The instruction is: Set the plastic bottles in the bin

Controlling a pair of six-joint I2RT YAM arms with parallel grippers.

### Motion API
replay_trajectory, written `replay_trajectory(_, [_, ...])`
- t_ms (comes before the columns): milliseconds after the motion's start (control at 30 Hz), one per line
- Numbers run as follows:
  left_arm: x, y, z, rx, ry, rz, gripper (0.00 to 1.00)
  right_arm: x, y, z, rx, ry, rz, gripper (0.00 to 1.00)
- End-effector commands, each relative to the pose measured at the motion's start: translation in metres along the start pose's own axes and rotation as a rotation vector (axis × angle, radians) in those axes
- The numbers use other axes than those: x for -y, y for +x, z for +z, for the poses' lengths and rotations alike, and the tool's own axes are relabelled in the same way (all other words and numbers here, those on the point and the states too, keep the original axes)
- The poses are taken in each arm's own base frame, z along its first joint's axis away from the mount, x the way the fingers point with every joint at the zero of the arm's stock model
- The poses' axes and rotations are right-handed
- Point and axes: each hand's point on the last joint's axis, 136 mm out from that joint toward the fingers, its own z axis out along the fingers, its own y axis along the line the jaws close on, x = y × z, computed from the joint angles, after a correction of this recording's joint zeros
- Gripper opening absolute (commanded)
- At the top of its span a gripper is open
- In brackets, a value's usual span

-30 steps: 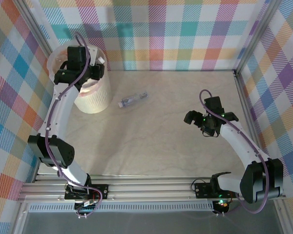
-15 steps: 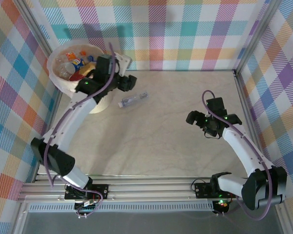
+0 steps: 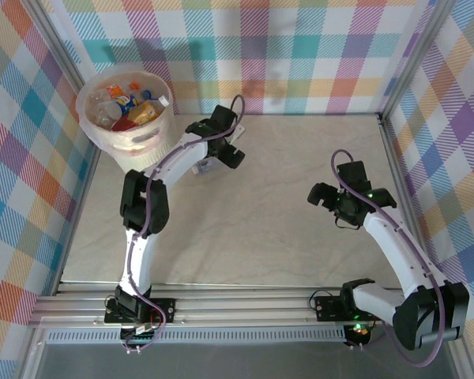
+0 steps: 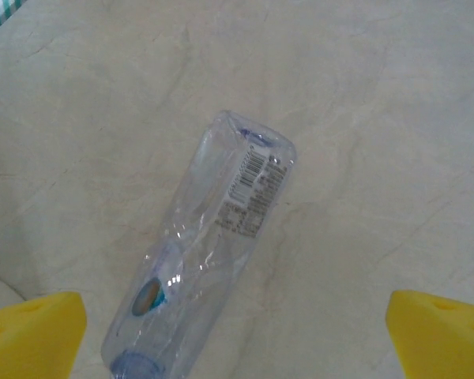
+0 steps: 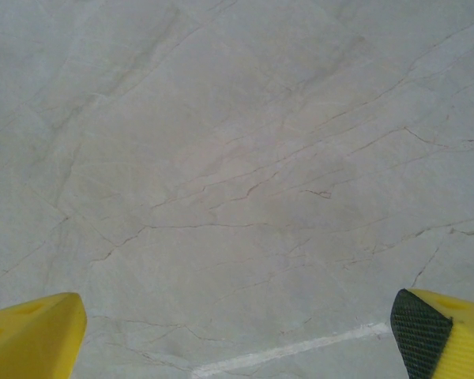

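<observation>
My left fingers (image 4: 35, 335) are spread wide over a clear plastic bottle (image 4: 221, 237) lying on the counter (image 4: 379, 118) just right of the bin (image 3: 136, 160). My right fingers (image 5: 31, 335) gape empty, well right of it.

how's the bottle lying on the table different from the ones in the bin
The table bottle lies alone on its side; the bin bottles sit piled inside the bin. The table bottle looks clear and pale; the things in the bin show orange and red colours. Not all are plastic bottles.
</observation>
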Motion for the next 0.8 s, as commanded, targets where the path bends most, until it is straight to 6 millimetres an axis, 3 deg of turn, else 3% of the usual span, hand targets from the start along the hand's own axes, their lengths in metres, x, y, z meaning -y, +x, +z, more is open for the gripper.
replay_trajectory(0, [-0.006,-0.002,0.004,-0.041,-0.013,0.033,0.99,0.003,0.002,-0.004,0.006,0.011,0.011,1.0])
replay_trajectory(367, [-0.016,0.018,0.052,-0.147,-0.008,0.015,0.98,0.003,0.002,-0.003,0.007,0.012,0.006,1.0])
replay_trajectory(767, [-0.032,0.048,0.079,-0.231,-0.03,-0.019,0.93,0.004,0.005,0.006,-0.012,0.014,0.008,1.0])
